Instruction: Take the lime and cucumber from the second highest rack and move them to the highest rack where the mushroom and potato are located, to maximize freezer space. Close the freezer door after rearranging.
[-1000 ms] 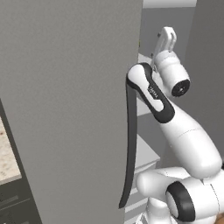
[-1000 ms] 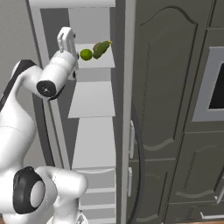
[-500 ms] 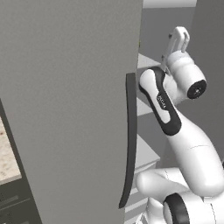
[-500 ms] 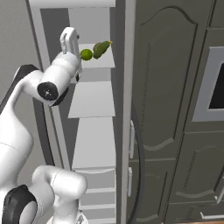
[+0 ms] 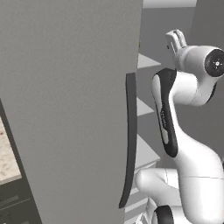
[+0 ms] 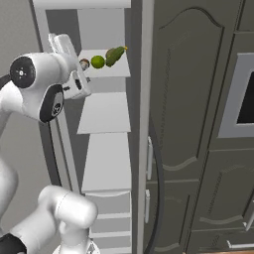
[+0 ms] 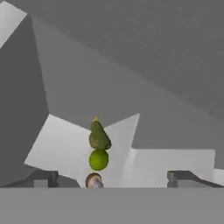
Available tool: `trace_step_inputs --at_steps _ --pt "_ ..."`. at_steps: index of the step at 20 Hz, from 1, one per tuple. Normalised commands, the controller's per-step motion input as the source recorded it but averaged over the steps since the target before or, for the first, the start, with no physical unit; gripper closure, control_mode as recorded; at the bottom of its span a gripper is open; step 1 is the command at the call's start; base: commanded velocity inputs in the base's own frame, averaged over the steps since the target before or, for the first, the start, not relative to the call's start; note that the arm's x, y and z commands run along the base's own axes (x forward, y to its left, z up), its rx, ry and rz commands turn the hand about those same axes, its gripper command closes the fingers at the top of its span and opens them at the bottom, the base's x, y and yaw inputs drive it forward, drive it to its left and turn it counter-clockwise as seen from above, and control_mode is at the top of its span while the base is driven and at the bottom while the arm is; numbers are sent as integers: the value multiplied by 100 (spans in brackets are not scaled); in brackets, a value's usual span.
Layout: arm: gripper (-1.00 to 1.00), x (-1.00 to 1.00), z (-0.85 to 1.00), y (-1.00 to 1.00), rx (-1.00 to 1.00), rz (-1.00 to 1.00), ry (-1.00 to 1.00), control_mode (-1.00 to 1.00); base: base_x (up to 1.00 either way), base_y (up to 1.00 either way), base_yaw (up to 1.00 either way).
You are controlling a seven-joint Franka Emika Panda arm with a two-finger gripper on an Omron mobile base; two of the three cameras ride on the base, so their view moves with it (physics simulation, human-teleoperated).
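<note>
Brown potato (image 7: 93, 141) (half behind cucumber (image 7: 100, 132))

Bright green lime (image 7: 98, 159), darker yellow-tipped green cucumber (image 7: 99, 133), brown-capped mushroom (image 7: 93, 180), pale grey shelves (image 6: 103, 114).

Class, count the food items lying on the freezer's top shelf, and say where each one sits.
4, in a row: the mushroom nearest the camera, then the lime, a brown potato partly hidden behind the cucumber. More may be hidden.

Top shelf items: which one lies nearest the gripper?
The mushroom, brown-capped, lies nearest the open gripper; lime and cucumber lie beyond it.
</note>
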Motion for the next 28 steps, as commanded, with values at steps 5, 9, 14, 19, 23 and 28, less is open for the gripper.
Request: trace_step_inputs --at_steps 5,9,14,19,23,28 --pt "-100 -75 0 -4 -62 11 56 -100 0 0 0" --pt "-100 -58 -29 0 -48 16 44 -100 0 0 0" --pt "-100 -50 -42 2 -18 0 10 -100 0 0 0" --pt "-100 -52 -44 2 -12 -2 0 -100 0 0 0" --pt "-100 0 0 0 0 0 0 100 -37 22 -29" --pt "-100 0 0 0 0 0 0 100 -1 53 -73"
